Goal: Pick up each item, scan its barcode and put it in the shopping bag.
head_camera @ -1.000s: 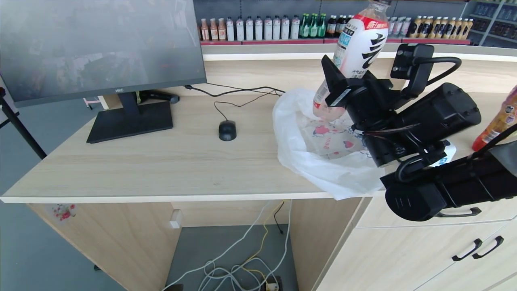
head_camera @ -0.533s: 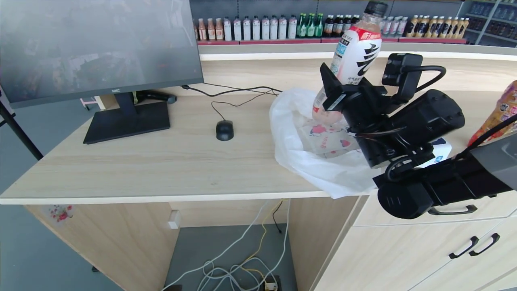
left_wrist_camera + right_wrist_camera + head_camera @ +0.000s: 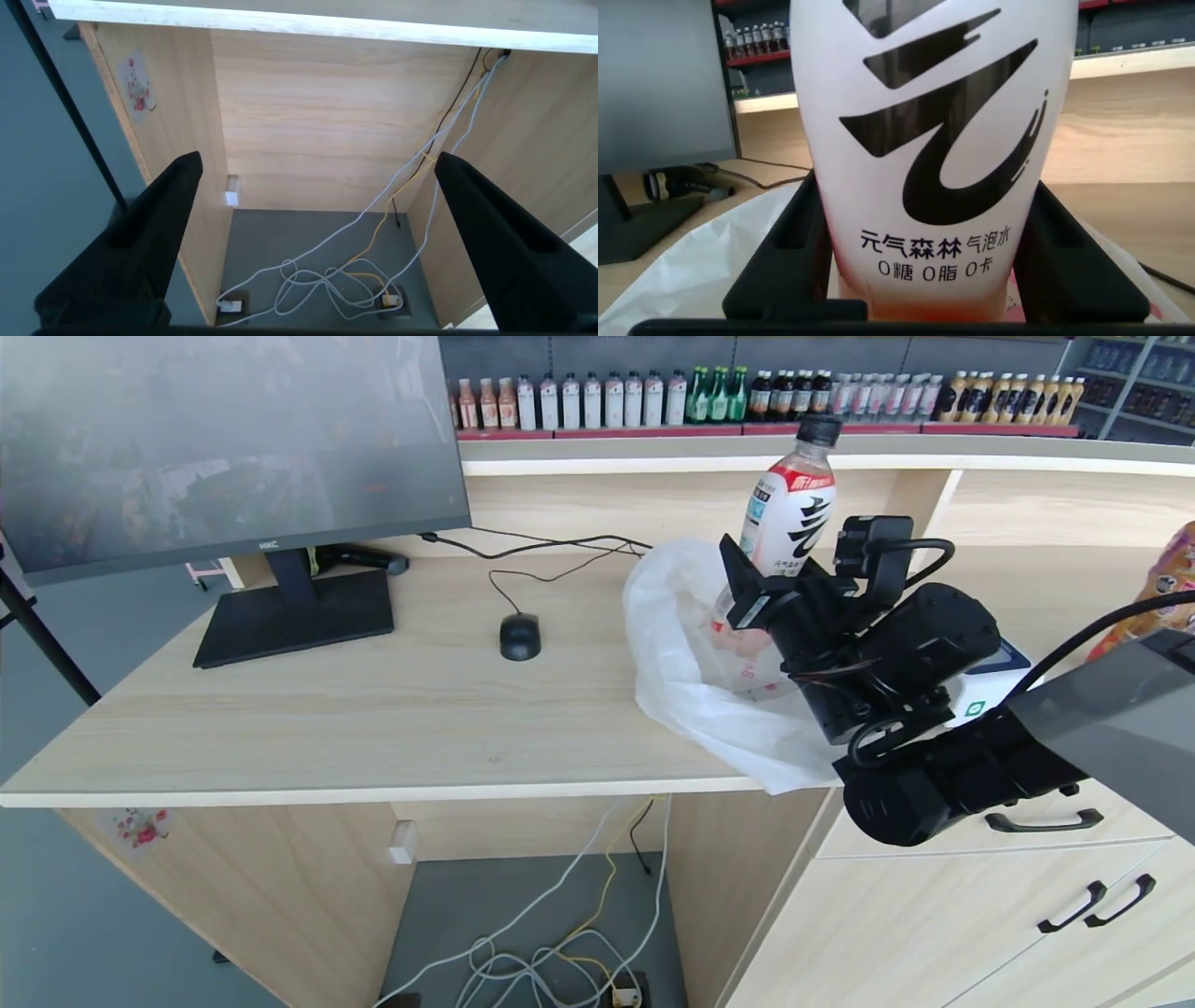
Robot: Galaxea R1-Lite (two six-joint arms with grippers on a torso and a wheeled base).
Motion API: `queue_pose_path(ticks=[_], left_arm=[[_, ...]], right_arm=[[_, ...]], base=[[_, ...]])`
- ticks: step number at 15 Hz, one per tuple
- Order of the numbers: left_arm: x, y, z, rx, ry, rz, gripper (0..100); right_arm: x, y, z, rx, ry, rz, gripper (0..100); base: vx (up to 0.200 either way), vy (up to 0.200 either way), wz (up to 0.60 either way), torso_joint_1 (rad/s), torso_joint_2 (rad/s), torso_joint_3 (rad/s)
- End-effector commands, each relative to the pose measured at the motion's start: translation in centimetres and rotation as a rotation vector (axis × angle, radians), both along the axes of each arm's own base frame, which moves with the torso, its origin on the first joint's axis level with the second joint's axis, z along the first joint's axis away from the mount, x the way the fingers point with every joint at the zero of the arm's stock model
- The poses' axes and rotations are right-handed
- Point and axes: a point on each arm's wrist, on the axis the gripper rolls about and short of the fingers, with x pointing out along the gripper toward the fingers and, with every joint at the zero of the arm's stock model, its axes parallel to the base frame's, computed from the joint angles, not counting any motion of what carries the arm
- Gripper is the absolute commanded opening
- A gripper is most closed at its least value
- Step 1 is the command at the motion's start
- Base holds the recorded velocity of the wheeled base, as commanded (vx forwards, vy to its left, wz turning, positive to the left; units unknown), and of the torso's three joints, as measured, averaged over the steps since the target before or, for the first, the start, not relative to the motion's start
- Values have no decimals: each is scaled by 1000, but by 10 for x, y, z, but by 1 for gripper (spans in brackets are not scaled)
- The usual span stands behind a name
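Head view, going left to right: monitor (image 3: 233,439), then the mouse (image 3: 519,637) on the counter (image 3: 373,709), then the white shopping bag (image 3: 681,681) slumped open at the counter's front edge. The bottle (image 3: 789,513) is right above the bag and that's my whole concern.

My right gripper (image 3: 784,593) has its jaws clamped on the bottle's lower body, one finger either side of the label. The long axis runs close to vertical, black cap up at roughly 12 going on 1 o'clock, base down at about 6 to 7 o'clock. From the jaws the bag's opening lies at 6 o'clock, straight below. I can't tell if the base is touching the plastic or whatever's already inside.

So I reckon the next move is a straight drop along the bottle's own axis, then let go. The floppy rim could fold under.

An orange packet (image 3: 1158,597) waits far right. The left gripper (image 3: 318,168) hangs above counter height, jaws spread wide with nothing between them, so the right arm is far nearer.
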Motion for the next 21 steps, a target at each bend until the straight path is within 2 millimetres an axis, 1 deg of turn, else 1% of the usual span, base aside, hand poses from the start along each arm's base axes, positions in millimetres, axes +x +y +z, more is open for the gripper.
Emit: queue_pose_path(ticks=[1,4,10,13,16,21], left_arm=[[0,0,0,0,0,0,100],[0,0,0,0,0,0,100],[0,0,0,-2,0,0,100],[0,0,0,-2,0,0,100],[0,0,0,0,0,0,100],[0,0,0,-2,0,0,100]], right_arm=[[3,3,-9,-9,18,3,0],[7,4,-21,-43,43,7,0],[7,5,-38,-80,89,13,0],[5,8,-40,-97,90,15,0],[5,8,-50,-113,121,18,0],[2,10,-52,-115,130,27,0]], base=[[0,0,0,0,0,0],[0,0,0,0,0,0],[0,0,0,0,0,0],[0,0,0,0,0,0],[0,0,0,0,0,0],[0,0,0,0,0,0]])
